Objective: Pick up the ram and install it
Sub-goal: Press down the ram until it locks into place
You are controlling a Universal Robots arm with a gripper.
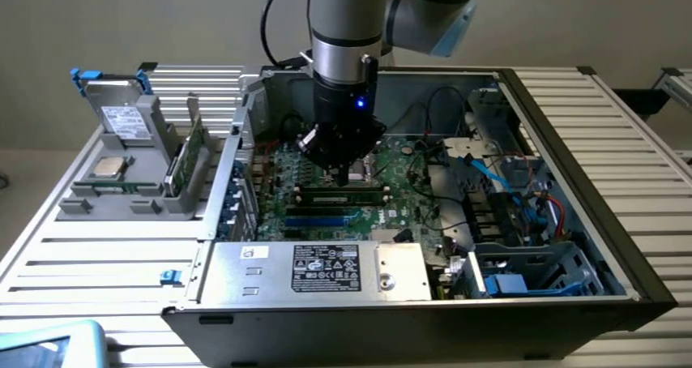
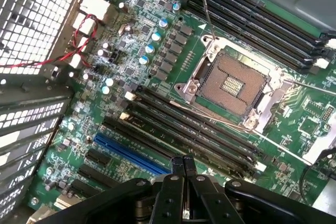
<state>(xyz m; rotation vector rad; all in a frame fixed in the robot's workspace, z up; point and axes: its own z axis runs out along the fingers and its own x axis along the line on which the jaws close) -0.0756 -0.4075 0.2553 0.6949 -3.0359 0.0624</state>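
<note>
My gripper (image 1: 343, 176) hangs inside the open computer case, low over the green motherboard (image 1: 406, 169). Its fingers are shut, and in the wrist view the gripper (image 2: 181, 167) has nothing visible between them. Right under the fingertips, a long green ram stick (image 1: 343, 194) with dark chips lies along the black memory slots (image 2: 194, 129). I cannot tell whether the fingertips touch it. The empty processor socket (image 2: 231, 85) is just beyond the slots.
A grey rack (image 1: 130, 198) outside the case, on the exterior view's left, holds another green board on edge (image 1: 184, 161), a silver chip (image 1: 106, 168) and a drive with blue handles (image 1: 121, 113). The power supply (image 1: 313, 268), drive cage (image 1: 540, 271) and cables (image 1: 492, 173) crowd the case.
</note>
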